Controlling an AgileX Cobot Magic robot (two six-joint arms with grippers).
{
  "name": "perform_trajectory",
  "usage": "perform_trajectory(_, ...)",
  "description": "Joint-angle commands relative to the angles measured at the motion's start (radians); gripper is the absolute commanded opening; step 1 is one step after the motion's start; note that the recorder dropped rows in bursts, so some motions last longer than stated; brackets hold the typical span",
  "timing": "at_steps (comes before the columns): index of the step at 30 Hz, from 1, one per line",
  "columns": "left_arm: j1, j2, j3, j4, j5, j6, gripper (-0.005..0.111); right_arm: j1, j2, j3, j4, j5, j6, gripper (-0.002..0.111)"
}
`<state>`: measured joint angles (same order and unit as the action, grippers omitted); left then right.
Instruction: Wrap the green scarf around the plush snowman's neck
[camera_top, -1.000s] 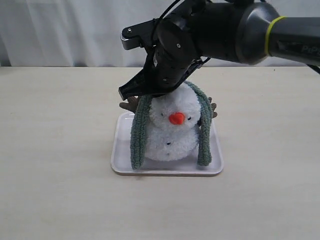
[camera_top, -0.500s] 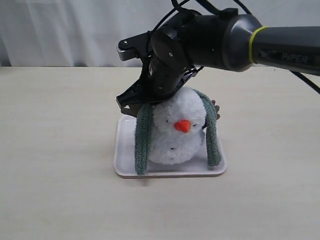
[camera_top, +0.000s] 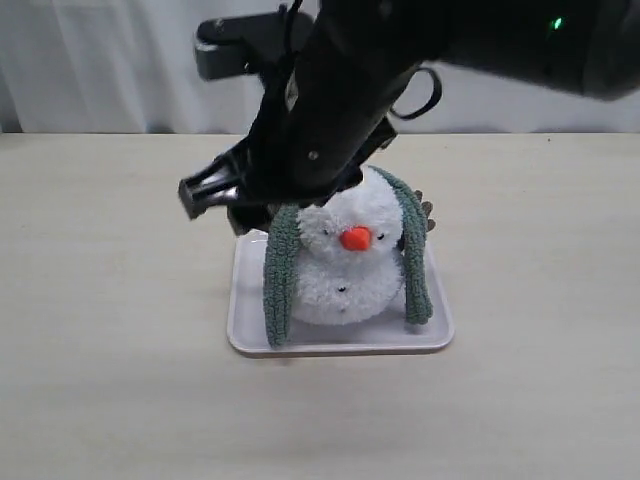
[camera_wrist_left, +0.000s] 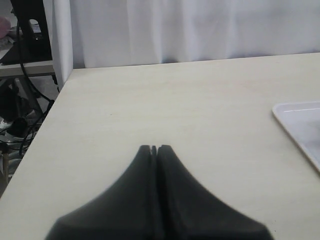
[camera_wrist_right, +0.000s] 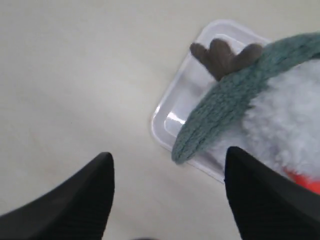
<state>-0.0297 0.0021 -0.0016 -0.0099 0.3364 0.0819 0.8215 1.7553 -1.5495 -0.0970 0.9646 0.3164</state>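
Observation:
The plush snowman (camera_top: 345, 265) stands on a white tray (camera_top: 340, 345). The green scarf (camera_top: 280, 270) lies over the back of its head, one end hanging down each side of its front to the tray. My right gripper (camera_top: 225, 205) hovers just beyond the snowman's left side in the exterior view, above the tray's corner. In the right wrist view it (camera_wrist_right: 168, 155) is open and holds nothing. One scarf end (camera_wrist_right: 225, 107) hangs beyond its fingertips, free of them, next to the snowman's white fluff (camera_wrist_right: 285, 115). My left gripper (camera_wrist_left: 155, 148) is shut and empty over bare table.
A brown twig arm (camera_wrist_right: 220, 55) sticks out behind the scarf over the tray's far corner (camera_wrist_right: 220, 27). A corner of the tray (camera_wrist_left: 300, 125) shows in the left wrist view. A white curtain (camera_top: 100, 70) closes off the table's back edge.
My right gripper has opened, let go of the scarf end and drawn off to the left. The snowman, tilted half a second ago, sits upright again.

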Motion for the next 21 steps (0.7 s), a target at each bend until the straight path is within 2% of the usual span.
perform_trajectory(1, -0.006, -0.002, 0.002, 0.001, -0.013, 0.0, 0.0, 0.131, -0.007, 0.164, -0.189, -0.149, 0.289, 0.061)
perform_trajectory(2, -0.006, -0.002, 0.002, 0.001, -0.013, 0.0, 0.0, 0.154, -0.007, 0.235, -0.243, -0.227, 0.372, 0.061)
perform_trajectory(6, -0.006, -0.002, 0.002, 0.001, -0.013, 0.0, 0.0, 0.157, -0.007, 0.344, -0.364, -0.361, 0.589, 0.061)
perform_trajectory(8, -0.006, -0.002, 0.002, 0.001, -0.013, 0.0, 0.0, 0.157, -0.004, 0.397, -0.483, -0.426, 0.737, 0.061)
perform_trajectory(11, -0.006, -0.002, 0.002, 0.001, -0.013, 0.0, 0.0, 0.157, 0.013, 0.439, -0.656, -0.434, 0.917, 0.061)
perform_trajectory(14, -0.006, -0.002, 0.002, 0.001, -0.013, 0.0, 0.0, 0.153, 0.044, 0.444, -0.697, -0.436, 0.974, 0.061)
perform_trajectory(19, -0.006, -0.002, 0.002, 0.001, -0.013, 0.0, 0.0, 0.153, 0.116, 0.444, -0.701, -0.59, 1.007, 0.061)
perform_trajectory(21, -0.006, -0.002, 0.002, 0.001, -0.013, 0.0, 0.0, 0.136, 0.14, 0.444, -0.743, -0.593, 1.056, 0.061)
